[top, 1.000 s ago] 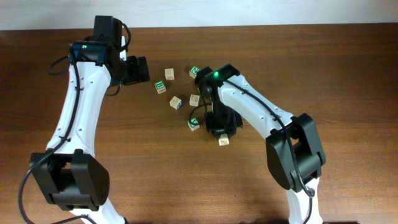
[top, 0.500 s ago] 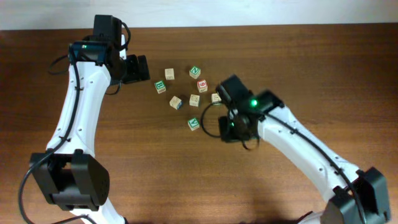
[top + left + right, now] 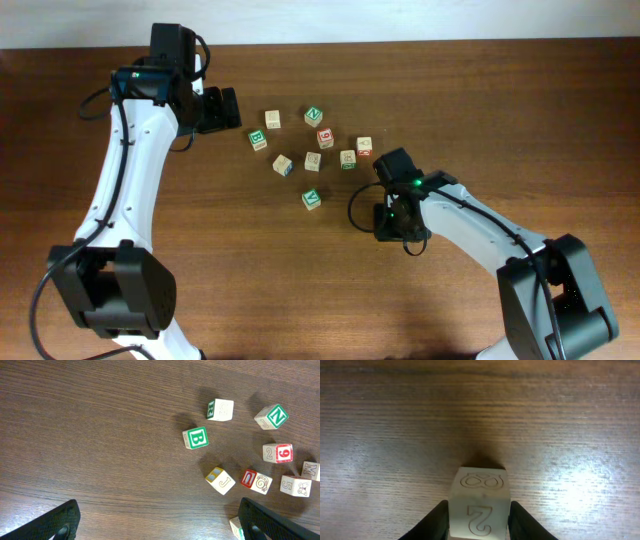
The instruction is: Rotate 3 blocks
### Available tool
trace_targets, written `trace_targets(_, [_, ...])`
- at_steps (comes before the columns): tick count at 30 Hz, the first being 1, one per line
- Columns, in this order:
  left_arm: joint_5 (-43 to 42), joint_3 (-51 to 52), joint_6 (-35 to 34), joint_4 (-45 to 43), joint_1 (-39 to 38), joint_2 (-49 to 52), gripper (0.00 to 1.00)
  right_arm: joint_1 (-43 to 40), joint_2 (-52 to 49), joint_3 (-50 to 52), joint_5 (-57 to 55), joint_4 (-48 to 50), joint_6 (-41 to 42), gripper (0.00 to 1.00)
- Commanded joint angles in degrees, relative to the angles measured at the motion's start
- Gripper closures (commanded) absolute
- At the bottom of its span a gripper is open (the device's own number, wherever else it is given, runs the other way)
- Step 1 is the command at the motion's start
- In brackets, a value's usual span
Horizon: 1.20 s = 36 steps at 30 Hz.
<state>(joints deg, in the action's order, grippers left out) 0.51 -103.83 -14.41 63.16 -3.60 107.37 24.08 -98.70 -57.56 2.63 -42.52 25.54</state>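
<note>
The right pincer [image 3: 479, 527] has its black fingers [image 3: 430, 525] close against both sides of a small pale-wood cube carved with a 2 [image 3: 481, 492], which rests on the dark wooden worktop [image 3: 380, 435]; whether it is pinching or has just let go, I cannot tell. A second ago that arm lay across the cluster of lettered cubes [image 3: 313, 160]; now it has swung clear, with this cube well apart from them. One turn looks about finished, I reckon. The left pincer [image 3: 228, 111] hangs spread wide beside the cluster
</note>
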Motion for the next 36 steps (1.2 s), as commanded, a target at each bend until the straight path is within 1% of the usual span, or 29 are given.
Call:
trace_targets(1, [0.37,-0.83,-0.39,-0.09,-0.02,0.52,0.01,-0.15,-0.79,-2.64,0.13,-3.82,0.13,0.55])
trace_targets(3, [0.35,-0.83,-0.39,-0.09,-0.02,0.52,0.01,-0.15,-0.79,-8.68,0.15,-9.16,-2.01,0.47])
trace_targets(5, [0.37,-0.83,-0.37,-0.07,-0.02,0.52,0.01,0.00,-0.79,-12.79,0.90,-11.32,-2.84,0.46])
trace_targets(7, [0.39,-0.83,-0.37,-0.13,0.00,0.52,0.01,1.18,-0.81,-16.87,3.89,-9.53,-5.40,0.39])
trace_targets(10, [1.03,-0.85,-0.35,-0.96,0.28,0.52,0.01,5.88,-2.19,-18.99,4.24,-1.38,-6.91,0.34])
trace_targets(13, [1.01,-0.85,-0.37,-0.98,1.95,0.52,0.01,10.73,-9.97,-25.66,2.56,-0.35,-9.18,0.34])
trace_targets(16, [0.98,-0.85,-0.37,-0.48,3.91,0.52,0.01,13.84,-21.05,-35.82,-0.04,-4.07,-11.69,0.34])
trace_targets(17, [0.98,-0.85,-0.37,-0.17,4.04,0.52,0.01,14.36,-23.71,-37.29,-0.11,-4.68,-12.31,0.35])
trace_targets(20, [0.98,-0.85,-0.37,-0.07,4.04,0.52,0.01,14.53,-24.63,-37.16,-0.81,-4.63,-13.60,0.36])
trace_targets(23, [0.81,-0.85,-0.37,-0.07,4.04,0.52,0.01,14.53,-24.63,-37.11,-0.74,-4.90,-14.43,0.47])
trace_targets(25, [0.81,-0.85,-0.35,-0.07,4.04,0.52,0.01,14.53,-24.63,-37.11,-0.83,-4.61,-14.43,0.60])
trace_targets(27, [0.81,-0.85,-0.37,-0.07,4.04,0.52,0.01,14.53,-24.63,-37.11,-1.44,-4.57,-14.40,0.65])
trace_targets(29, [0.81,-0.85,-0.37,-0.09,4.04,0.52,0.01,14.56,-24.63,-37.11,-1.84,-4.59,-14.38,0.66])
trace_targets(31, [0.81,-0.85,-0.35,-0.09,4.04,0.52,0.01,14.53,-24.63,-37.11,-1.88,-4.76,-13.86,0.73])
trace_targets(32, [0.81,-0.85,-0.37,-0.09,4.04,0.52,0.01,14.53,-24.63,-37.11,-2.36,-5.25,-12.17,0.74])
trace_targets(34, [0.81,-0.85,-0.35,-0.09,4.04,0.52,0.01,14.53,-24.59,-37.18,-2.91,-8.66,-5.22,0.76])
trace_targets(36, [0.81,-0.85,-0.37,-0.09,4.04,0.52,0.01,14.47,-24.57,-37.27,-2.89,-15.52,4.13,0.80])
